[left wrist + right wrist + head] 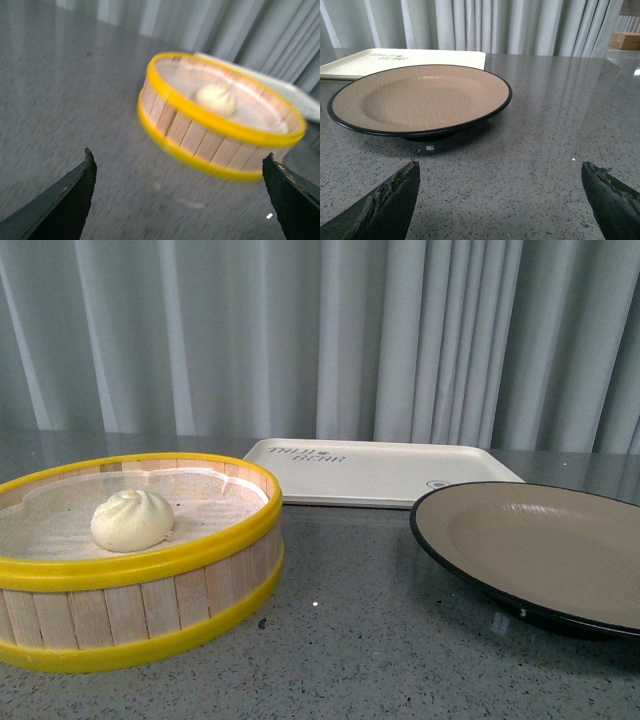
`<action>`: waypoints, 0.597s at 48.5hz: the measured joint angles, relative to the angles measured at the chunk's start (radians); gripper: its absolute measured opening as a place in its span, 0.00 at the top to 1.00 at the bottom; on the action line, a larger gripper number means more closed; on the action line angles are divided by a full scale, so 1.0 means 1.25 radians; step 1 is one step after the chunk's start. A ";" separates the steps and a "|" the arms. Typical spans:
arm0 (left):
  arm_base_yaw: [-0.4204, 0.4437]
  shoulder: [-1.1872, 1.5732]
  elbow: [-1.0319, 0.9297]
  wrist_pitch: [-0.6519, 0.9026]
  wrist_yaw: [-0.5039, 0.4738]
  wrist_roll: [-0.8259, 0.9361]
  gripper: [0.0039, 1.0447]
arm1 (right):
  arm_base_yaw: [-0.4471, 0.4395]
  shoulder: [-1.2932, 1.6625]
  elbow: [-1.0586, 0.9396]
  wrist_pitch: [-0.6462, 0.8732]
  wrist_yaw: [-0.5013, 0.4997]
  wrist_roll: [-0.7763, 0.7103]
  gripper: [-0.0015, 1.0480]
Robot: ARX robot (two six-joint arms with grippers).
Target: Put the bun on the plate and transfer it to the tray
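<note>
Backdrop: pale grey-white curtain in vertical folds, spanning the full width behind the table.
Surface: grey speckled tabletop, glossy (the curtain folds mirror faintly in it).
Light: soft and even; 1 bright glare patch on the tabletop in the right wrist view.
Past the curtain's edge: 1 brown box, too small for detail.
Sharpness: the left wrist view is blurred.

cream bun, yellow-rimmed wooden basket, beige black-rimmed plate
</note>
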 joint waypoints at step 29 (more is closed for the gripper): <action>-0.024 0.770 0.550 0.122 0.276 0.172 0.06 | 0.000 0.000 0.000 0.000 0.000 0.000 0.08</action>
